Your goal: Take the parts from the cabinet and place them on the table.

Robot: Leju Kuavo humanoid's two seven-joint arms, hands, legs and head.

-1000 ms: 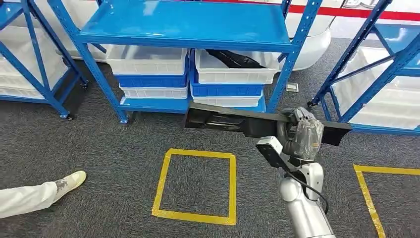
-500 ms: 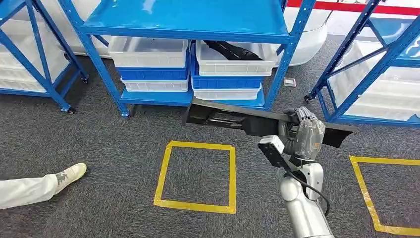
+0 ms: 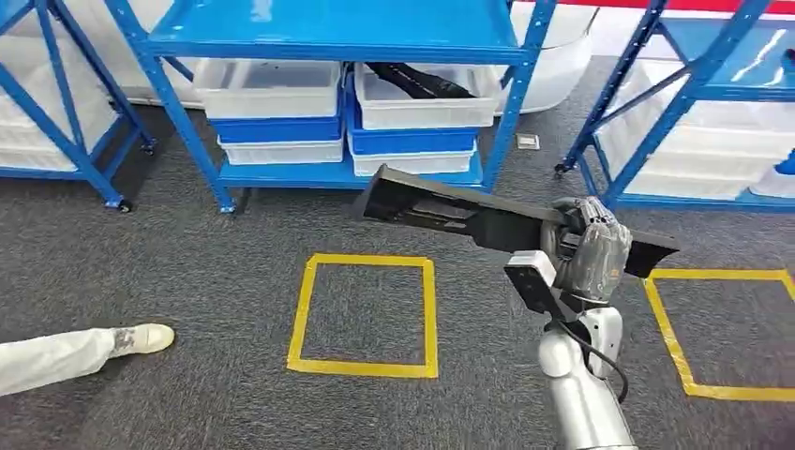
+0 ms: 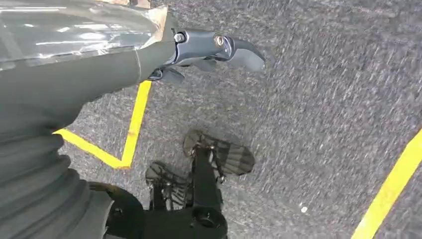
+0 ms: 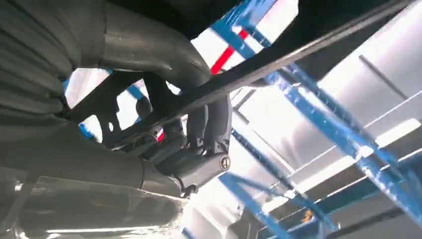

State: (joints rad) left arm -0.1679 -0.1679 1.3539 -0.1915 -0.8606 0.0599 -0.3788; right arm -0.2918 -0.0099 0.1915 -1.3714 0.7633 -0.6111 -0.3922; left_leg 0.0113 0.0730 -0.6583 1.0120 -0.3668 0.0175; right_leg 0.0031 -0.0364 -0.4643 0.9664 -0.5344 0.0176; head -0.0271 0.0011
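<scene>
In the head view the right hand (image 3: 583, 251) sits right of centre, wrapped around a long black part (image 3: 450, 214) that runs from centre frame to the right, its left end raised above the grey carpet (image 3: 187, 262); the hand covers the stretch of the part it holds, and in the right wrist view the fingers (image 5: 209, 124) curl around the part's thin black bar (image 5: 298, 55), the rest blurred and cut off by the frame. The left hand (image 4: 209, 50) appears in the left wrist view above the carpet, its fingers open with nothing in them. A second black part (image 3: 412, 80) lies in a white bin (image 3: 422, 108) at upper centre, its far end hidden under the blue shelf (image 3: 337, 33). Three blue racks show, all cut off at the frame's edges: one at upper centre, one at upper left, one at upper right (image 3: 675, 84). Two yellow tape squares mark the carpet, one complete at centre (image 3: 305, 309) and one cut off at the right edge (image 3: 670, 328). A person's white trouser leg and shoe (image 3: 141, 337) enter from the lower left, the rest out of frame.
</scene>
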